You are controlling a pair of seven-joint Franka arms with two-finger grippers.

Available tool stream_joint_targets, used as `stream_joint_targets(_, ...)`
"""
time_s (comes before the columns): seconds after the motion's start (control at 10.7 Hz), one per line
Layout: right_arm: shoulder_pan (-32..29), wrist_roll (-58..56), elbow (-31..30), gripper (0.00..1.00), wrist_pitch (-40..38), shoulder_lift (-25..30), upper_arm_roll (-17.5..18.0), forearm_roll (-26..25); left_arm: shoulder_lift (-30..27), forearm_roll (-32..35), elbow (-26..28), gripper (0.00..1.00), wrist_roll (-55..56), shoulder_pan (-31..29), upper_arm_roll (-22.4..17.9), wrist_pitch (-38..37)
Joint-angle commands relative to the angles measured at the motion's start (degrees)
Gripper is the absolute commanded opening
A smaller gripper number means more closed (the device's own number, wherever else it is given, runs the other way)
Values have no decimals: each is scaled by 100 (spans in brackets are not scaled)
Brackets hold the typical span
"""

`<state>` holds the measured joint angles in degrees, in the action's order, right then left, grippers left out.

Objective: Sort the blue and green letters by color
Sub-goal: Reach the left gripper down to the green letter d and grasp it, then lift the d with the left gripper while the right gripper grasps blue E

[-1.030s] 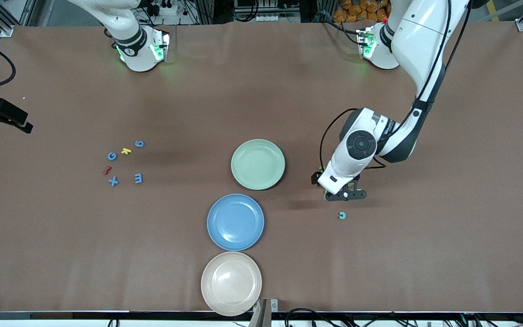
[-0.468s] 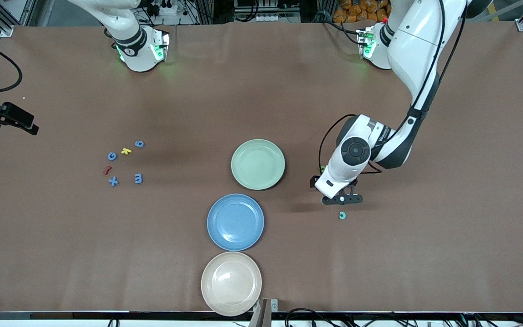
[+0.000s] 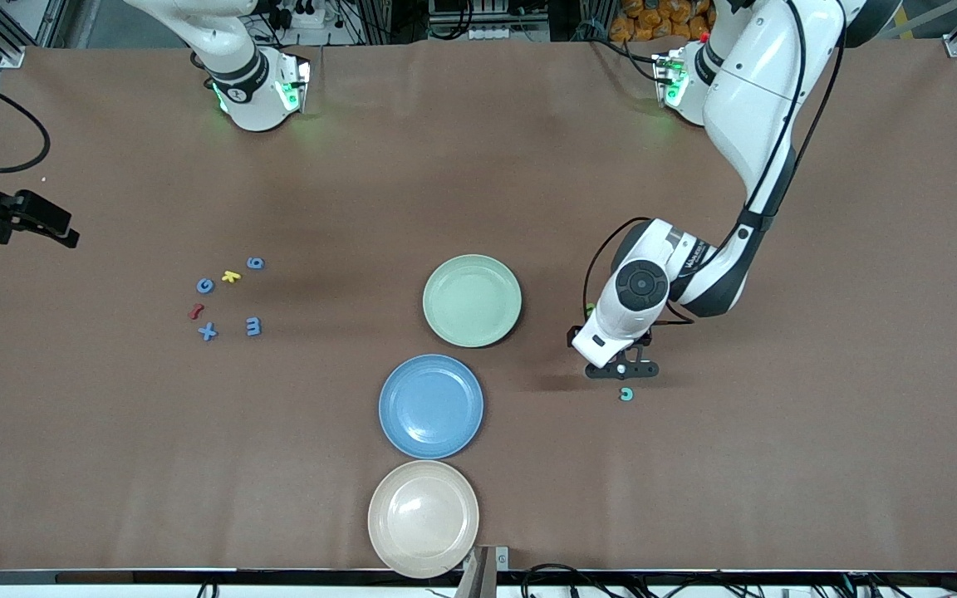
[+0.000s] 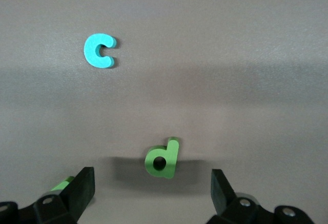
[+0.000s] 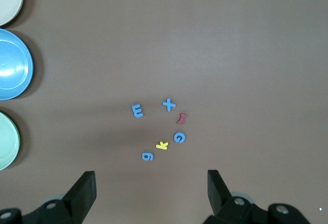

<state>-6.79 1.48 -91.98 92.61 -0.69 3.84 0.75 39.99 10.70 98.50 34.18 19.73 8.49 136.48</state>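
Note:
My left gripper (image 3: 621,368) (image 4: 152,193) is open and low over the table, beside the green plate (image 3: 472,300). A green letter d (image 4: 163,158) lies flat between its fingers, just ahead of the tips; the arm hides it in the front view. A teal letter c (image 3: 626,394) (image 4: 99,51) lies close by, nearer the front camera. Several blue letters (image 3: 208,332) (image 5: 169,104) lie in a cluster toward the right arm's end. My right gripper (image 3: 46,224) (image 5: 152,193) is open and empty, high over that end.
A blue plate (image 3: 431,406) and a cream plate (image 3: 423,518) stand in a row with the green one. A yellow k (image 3: 231,276) and a dark red squiggle (image 3: 195,312) lie among the blue letters. Another green piece (image 4: 64,184) peeks from under a left finger.
My left gripper has moved down and a little toward the teal c. My right gripper has drifted slightly toward the letters. No letter has moved.

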Motion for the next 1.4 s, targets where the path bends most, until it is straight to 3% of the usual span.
stream_joint_targets(0.0, -200, -8, -651, 96, 509, 122, 336, 74, 132, 178, -147, 100, 115, 75, -49, -16)
stream_joint_targets(0.28, -200, 1, -1566, 96, 1213, 210, 442, 57, 141, 169, -147, 99, 159, 75, -49, 54)
stream_joint_targets(0.37, -191, 27, -1655, 95, 1302, 140, 451, 65, 141, 160, -139, 72, 211, 75, -49, 72)
stream_joint_targets(0.47, -157, 45, -1839, 91, 1425, 61, 485, 65, 141, 134, -139, 17, 247, 75, -49, 72)
stream_joint_targets(0.56, -139, 45, -2241, 90, 1826, 60, 495, 65, 141, 151, -139, 0, 360, 75, -49, 72)
stream_joint_targets(0.75, -112, 45, -3050, 88, 2906, -88, 651, 65, 141, 160, -139, 0, 423, 84, -49, 72)
stream_joint_targets(1.03, -25, 1, -3193, 76, 3655, -887, 662, 57, 123, 160, -139, 0, 502, 84, -40, 72)
stream_joint_targets(1.31, 72, -25, -3449, 76, 4518, -1405, 662, 22, -35, 134, -156, 0, 607, 75, -40, 72)
